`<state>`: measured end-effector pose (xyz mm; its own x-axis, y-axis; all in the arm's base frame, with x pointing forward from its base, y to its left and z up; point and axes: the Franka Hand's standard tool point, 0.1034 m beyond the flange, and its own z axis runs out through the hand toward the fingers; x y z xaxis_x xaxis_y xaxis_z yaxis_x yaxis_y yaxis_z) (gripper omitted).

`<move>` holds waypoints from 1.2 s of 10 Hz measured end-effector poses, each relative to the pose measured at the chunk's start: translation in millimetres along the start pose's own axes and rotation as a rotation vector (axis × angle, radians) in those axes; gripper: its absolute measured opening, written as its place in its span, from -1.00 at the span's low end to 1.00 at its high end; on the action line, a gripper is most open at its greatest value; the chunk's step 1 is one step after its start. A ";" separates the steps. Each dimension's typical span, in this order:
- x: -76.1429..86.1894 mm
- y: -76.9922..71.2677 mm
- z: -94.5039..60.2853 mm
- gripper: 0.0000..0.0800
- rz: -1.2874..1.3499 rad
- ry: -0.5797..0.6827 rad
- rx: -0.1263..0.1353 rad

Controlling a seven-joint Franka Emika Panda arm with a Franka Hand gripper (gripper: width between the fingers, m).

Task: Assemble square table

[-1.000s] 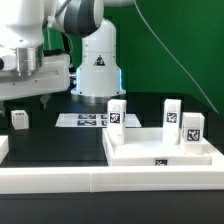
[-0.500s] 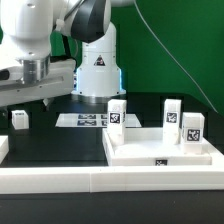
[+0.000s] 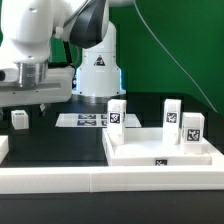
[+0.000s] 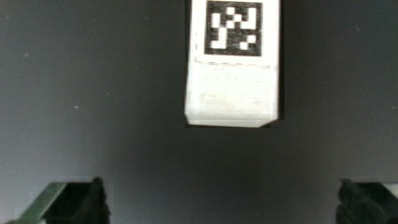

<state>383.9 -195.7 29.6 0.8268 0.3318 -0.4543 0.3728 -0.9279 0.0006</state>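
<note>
The square table top [image 3: 140, 153] is a white slab with a raised rim, lying at the exterior view's right. Three white tagged legs stand on it: one at the back left [image 3: 117, 112], one at the back right [image 3: 171, 112] and one at the right [image 3: 191, 127]. A fourth leg [image 3: 19, 119] rests on the black table at the exterior view's left. My gripper [image 3: 28, 102] hangs just above that leg, open and empty. In the wrist view the leg [image 4: 233, 75] lies ahead of my gripper [image 4: 217, 205], its tag at the far end, and is not between the fingertips [image 4: 71, 203].
The marker board [image 3: 85, 120] lies flat in front of the robot base [image 3: 98, 70]. A long low white border wall [image 3: 90, 183] runs along the front edge. A white block [image 3: 3, 148] sits at the exterior view's far left.
The arm has come down a little. The parts have not moved.
</note>
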 end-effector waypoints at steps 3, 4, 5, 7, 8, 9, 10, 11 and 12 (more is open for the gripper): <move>-0.1 1.1 1.7 0.62 0.010 0.004 -0.006; -2.6 2.3 7.7 0.62 0.032 0.019 -0.019; -7.8 2.0 13.0 0.62 0.045 0.009 -0.006; -7.7 -0.9 15.3 0.62 0.046 -0.010 0.006; -7.3 -2.2 15.4 0.62 0.041 -0.013 0.007; -9.6 -5.1 17.0 0.62 0.040 -0.052 0.020; -9.4 -6.3 19.0 0.62 0.031 -0.110 0.030; -8.4 -6.2 21.9 0.62 0.026 -0.141 0.032; -11.6 -9.1 26.0 0.62 0.023 -0.208 0.050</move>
<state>359.9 -195.5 11.8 0.7282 0.2733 -0.6285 0.3292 -0.9438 -0.0290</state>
